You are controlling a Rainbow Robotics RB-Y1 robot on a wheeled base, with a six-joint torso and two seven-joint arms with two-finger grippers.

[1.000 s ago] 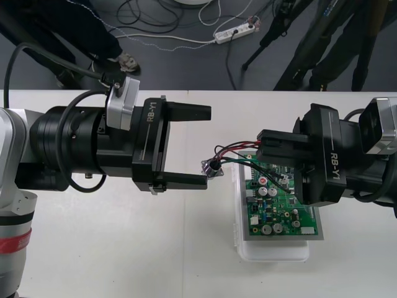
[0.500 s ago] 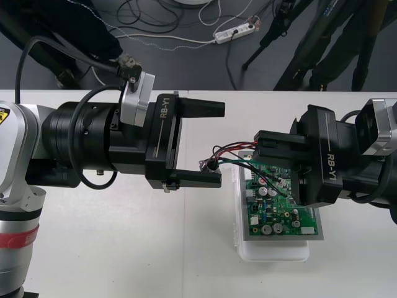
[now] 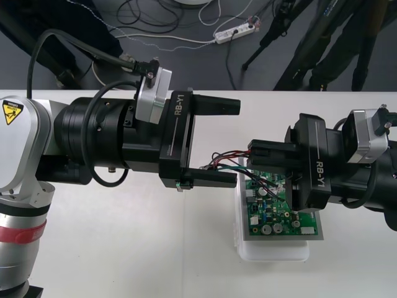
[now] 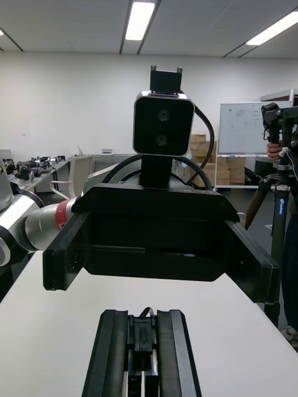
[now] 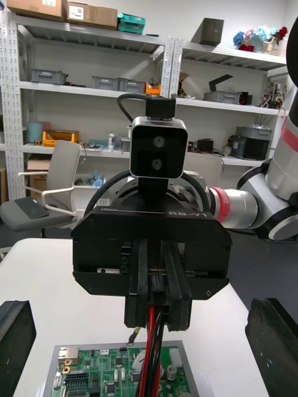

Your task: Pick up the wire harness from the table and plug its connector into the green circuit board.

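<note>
Movement since a second ago comes mostly from the left gripper (image 3: 236, 143). It has slid from left of centre to the middle of the front frame, fingers spread wide, and the lower one now lies over the spot where the metal socket showed. The right gripper (image 3: 252, 151), right of centre, has edged slightly leftward and keeps its fingers clenched on the wire harness (image 3: 224, 157). Its red, black and green wires arch in the air between the two grippers, over the upper left corner of the green circuit board (image 3: 282, 214). The board sits on a white base (image 3: 273, 251) on the tabletop (image 3: 124, 248).

The left wrist view adds red and black wires dropping from between the right gripper's fingers (image 5: 176, 291) toward the board. The right wrist view shows those fingers tight around a small black part, with the left gripper facing them.

"RB-Y1" is printed on both grippers, and a yellow warning sticker (image 3: 12, 112) marks the left arm.
</note>
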